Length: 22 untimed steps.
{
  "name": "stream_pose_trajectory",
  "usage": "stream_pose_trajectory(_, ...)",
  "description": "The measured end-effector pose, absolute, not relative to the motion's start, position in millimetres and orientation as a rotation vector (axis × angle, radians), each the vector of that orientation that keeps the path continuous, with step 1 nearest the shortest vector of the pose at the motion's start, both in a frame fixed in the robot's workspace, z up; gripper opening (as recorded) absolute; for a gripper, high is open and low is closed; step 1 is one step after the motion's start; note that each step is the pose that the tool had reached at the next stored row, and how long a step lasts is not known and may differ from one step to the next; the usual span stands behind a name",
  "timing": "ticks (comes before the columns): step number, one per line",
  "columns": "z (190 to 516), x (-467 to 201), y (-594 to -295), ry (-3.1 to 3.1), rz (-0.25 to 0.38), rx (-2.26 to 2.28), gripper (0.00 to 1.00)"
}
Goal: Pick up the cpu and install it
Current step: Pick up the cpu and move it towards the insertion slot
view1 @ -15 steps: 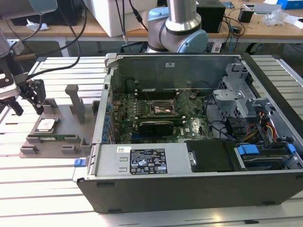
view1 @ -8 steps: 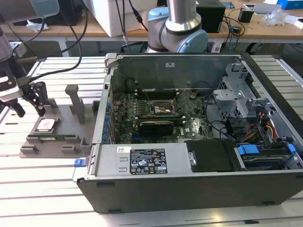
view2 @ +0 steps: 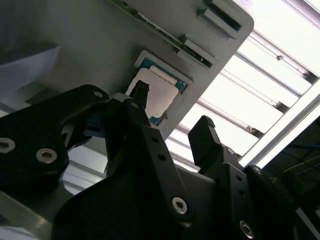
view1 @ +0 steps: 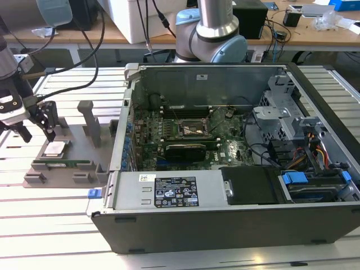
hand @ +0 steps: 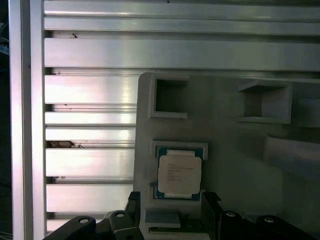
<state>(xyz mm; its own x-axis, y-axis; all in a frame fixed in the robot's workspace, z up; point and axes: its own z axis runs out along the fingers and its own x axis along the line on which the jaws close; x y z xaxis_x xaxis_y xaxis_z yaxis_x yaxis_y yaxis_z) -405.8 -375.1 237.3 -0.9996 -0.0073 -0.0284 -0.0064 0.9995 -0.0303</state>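
Note:
The cpu [view1: 56,148] is a small square chip with a silver top, lying flat in a recess of the grey fixture tray [view1: 84,163] at the exterior view's left. My gripper [view1: 38,134] hangs just above it, open, with its black fingers apart and nothing held. In the second wrist view the cpu [view2: 156,98] shows between and beyond the two fingertips [view2: 141,90] of the gripper [view2: 172,107]. In the first wrist view the cpu [hand: 179,173] sits in its blue-edged pocket, and the gripper [hand: 171,201] straddles its near edge.
An open computer case [view1: 236,225] lies on the slatted aluminium table [view1: 56,225], with the motherboard and its dark socket frame [view1: 188,129] in the middle. Upright posts [view1: 90,121] rise from the tray near the gripper. Cables hang behind at the exterior view's left.

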Motion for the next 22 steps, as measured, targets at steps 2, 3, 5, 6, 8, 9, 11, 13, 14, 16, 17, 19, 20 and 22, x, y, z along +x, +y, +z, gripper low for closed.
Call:
stream_pose_trajectory(2,229,-406,-375,3.113,-0.047,-0.011,0.60)
stream_pose_trajectory(3,220,-405,-374,3.113,-0.052,-0.010,0.60)
stream_pose_trajectory(5,217,-404,-371,3.113,-0.054,-0.011,0.60)
stream_pose_trajectory(6,214,-403,-368,3.112,-0.056,-0.011,0.60)
stream_pose_trajectory(8,208,-403,-364,3.112,-0.061,-0.012,0.60)
stream_pose_trajectory(9,205,-403,-362,3.112,-0.063,-0.013,0.60)
stream_pose_trajectory(11,201,-403,-362,3.112,-0.066,-0.013,0.60)
stream_pose_trajectory(13,198,-402,-362,3.112,-0.070,-0.015,0.60)
stream_pose_trajectory(14,196,-402,-361,3.112,-0.073,-0.015,0.60)
stream_pose_trajectory(16,194,-400,-361,3.112,-0.076,-0.017,0.60)
stream_pose_trajectory(17,194,-399,-361,3.112,-0.077,-0.017,0.60)
stream_pose_trajectory(19,194,-398,-361,3.112,-0.077,-0.017,0.60)
stream_pose_trajectory(20,194,-397,-361,3.112,-0.077,-0.018,0.60)
stream_pose_trajectory(22,193,-396,-361,3.112,-0.077,-0.017,0.60)
